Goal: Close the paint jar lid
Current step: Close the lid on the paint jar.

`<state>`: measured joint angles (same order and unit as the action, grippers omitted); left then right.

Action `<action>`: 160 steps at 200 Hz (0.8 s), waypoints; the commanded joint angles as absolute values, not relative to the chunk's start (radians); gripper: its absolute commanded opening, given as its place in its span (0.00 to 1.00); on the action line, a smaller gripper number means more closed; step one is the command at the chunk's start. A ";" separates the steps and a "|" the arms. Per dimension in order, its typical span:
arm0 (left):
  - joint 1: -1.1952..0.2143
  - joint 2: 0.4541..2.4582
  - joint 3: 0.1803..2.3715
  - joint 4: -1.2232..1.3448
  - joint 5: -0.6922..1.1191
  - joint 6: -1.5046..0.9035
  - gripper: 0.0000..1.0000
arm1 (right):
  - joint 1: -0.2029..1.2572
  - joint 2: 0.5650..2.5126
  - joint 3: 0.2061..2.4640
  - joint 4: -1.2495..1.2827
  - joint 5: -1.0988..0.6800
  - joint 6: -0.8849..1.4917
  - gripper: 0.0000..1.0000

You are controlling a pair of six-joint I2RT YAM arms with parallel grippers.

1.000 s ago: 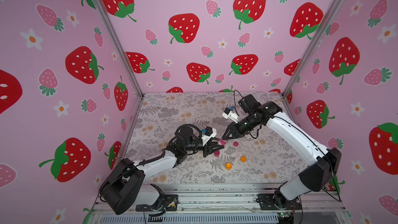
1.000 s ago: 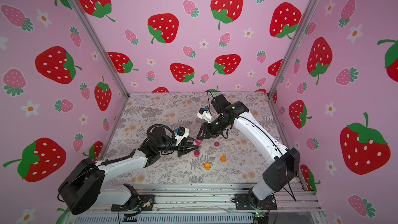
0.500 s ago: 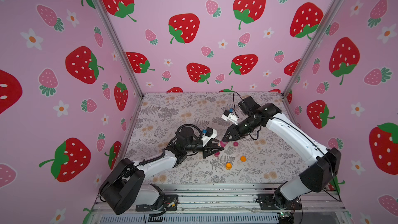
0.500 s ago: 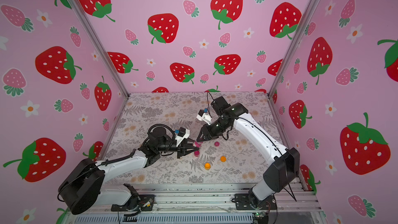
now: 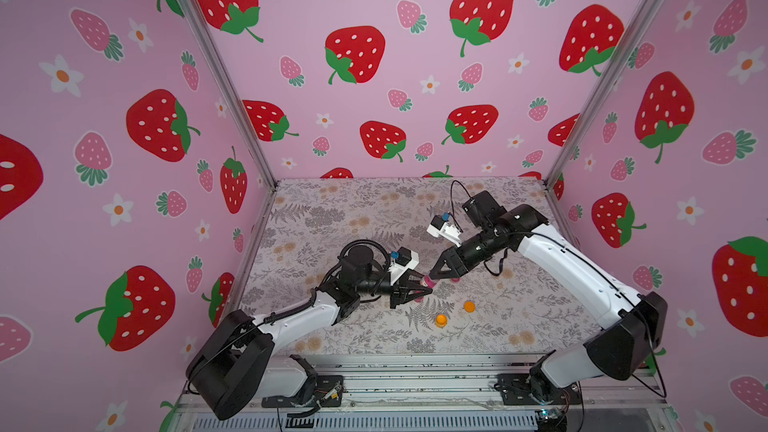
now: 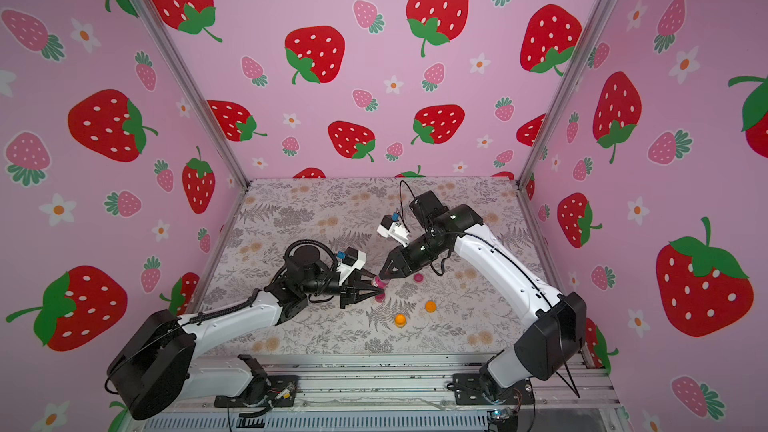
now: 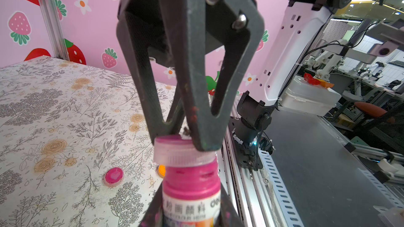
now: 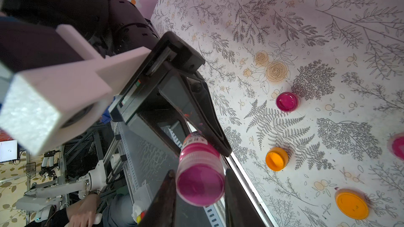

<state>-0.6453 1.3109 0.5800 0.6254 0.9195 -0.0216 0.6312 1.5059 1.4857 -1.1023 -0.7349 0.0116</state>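
Note:
A small pink paint jar (image 7: 191,184) with a white label is held off the table, and my left gripper (image 7: 191,212) is shut on its body. The translucent pink-topped lid (image 7: 181,151) sits on the jar's mouth. My right gripper (image 8: 200,193) is shut on this lid (image 8: 200,184), one finger on each side of its rim. In both top views the two grippers meet tip to tip at the jar (image 5: 427,282) (image 6: 379,282) above the front middle of the table: the left gripper (image 5: 420,288) comes from the left, the right gripper (image 5: 434,276) from the right.
On the floral table (image 5: 332,218) lie a loose pink lid (image 5: 455,280), an orange jar (image 5: 440,320) and an orange lid (image 5: 468,306). Another pink piece (image 6: 379,297) lies under the left gripper. Strawberry walls enclose three sides; a metal rail (image 5: 415,380) runs along the front.
My right gripper has moved a little toward the front with the lid, turning slightly. The left gripper has held the jar nearly still.

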 commanded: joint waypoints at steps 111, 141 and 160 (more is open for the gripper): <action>-0.658 1.233 0.688 0.744 0.921 -0.051 0.00 | 0.685 1.421 1.347 -1.068 -0.737 -0.069 0.16; -0.659 1.229 0.699 0.722 0.923 -0.043 0.00 | 0.706 1.417 1.347 -1.082 -0.725 -0.080 0.16; -0.657 1.225 0.710 0.702 0.926 -0.036 0.00 | 0.729 1.413 1.348 -1.094 -0.696 -0.079 0.16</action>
<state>-0.6529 1.2675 0.5842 0.5591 0.9371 -0.0486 0.6643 1.4017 1.3777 -1.0256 -0.7254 -0.0517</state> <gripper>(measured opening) 0.286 0.329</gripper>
